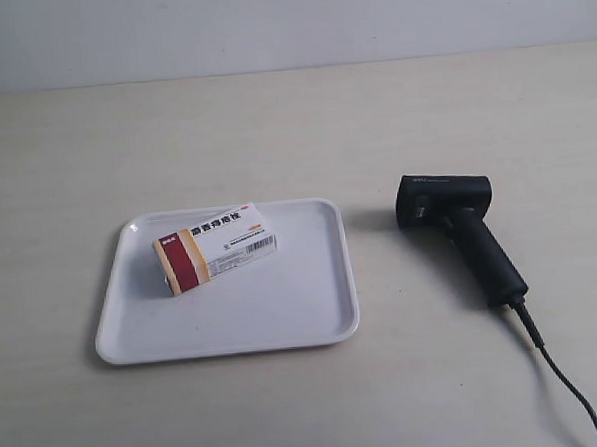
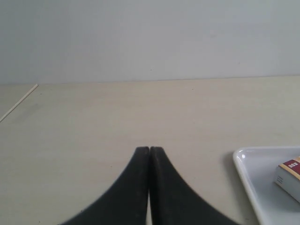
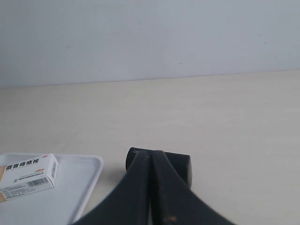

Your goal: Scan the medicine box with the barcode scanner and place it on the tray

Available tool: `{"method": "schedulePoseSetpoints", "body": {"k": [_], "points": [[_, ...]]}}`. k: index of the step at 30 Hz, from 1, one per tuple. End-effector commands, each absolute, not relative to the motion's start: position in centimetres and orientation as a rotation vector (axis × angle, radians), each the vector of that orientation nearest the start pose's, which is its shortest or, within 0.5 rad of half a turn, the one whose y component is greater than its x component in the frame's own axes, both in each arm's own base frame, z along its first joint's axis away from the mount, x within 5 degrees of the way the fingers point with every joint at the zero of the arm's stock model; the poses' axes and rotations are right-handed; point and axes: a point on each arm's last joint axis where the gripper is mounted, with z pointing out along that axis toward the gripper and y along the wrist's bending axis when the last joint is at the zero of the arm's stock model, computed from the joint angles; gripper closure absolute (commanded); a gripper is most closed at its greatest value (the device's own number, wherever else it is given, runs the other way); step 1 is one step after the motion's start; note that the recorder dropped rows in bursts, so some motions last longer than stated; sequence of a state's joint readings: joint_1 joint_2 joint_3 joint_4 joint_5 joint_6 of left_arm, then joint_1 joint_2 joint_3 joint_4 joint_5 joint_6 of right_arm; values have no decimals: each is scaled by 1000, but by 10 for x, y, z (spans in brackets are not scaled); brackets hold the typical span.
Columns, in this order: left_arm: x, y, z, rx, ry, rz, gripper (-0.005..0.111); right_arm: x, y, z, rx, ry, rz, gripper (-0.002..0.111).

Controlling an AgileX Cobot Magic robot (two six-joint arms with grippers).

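Note:
The medicine box [image 1: 216, 246], white with a dark red and orange band, lies flat inside the white tray [image 1: 283, 314], printed name up. The black barcode scanner [image 1: 459, 230] lies on the table to the tray's right in the exterior view, its cable [image 1: 562, 380] trailing toward the lower right. My left gripper [image 2: 149, 149] is shut with nothing in it, over bare table beside the tray's corner [image 2: 243, 161]; the box's end [image 2: 289, 174] shows there. My right gripper [image 3: 151, 153] is shut and empty, its tips in front of the scanner's head [image 3: 180, 164]. The box [image 3: 28, 177] and tray [image 3: 86, 180] lie to one side.
A pale wooden tabletop [image 1: 294, 134] runs back to a plain light wall [image 1: 288, 24]. A thin pale strip [image 2: 18, 102] lies at the table's far side in the left wrist view. Neither arm shows in the exterior view.

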State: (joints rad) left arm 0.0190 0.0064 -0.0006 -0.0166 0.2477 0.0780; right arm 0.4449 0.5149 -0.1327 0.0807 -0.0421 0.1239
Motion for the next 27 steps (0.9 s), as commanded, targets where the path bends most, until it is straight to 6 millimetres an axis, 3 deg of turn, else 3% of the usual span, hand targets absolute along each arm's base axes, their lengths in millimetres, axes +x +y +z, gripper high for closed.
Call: {"method": "schedulePoseSetpoints", "body": {"k": [1,16,23,27], "points": [[55,1,190,37,1737,57,104,97,46,220,-215,1828,453,108],[55,1,190,37,1737,57,104,97,46,222,-213,1807,455,108],[55,1,190,37,1737,57,104,87,41,182,-253,1907,415,108],[55,1,190,37,1737,57,104,86,40,178,-250,1954,412,108]]}}
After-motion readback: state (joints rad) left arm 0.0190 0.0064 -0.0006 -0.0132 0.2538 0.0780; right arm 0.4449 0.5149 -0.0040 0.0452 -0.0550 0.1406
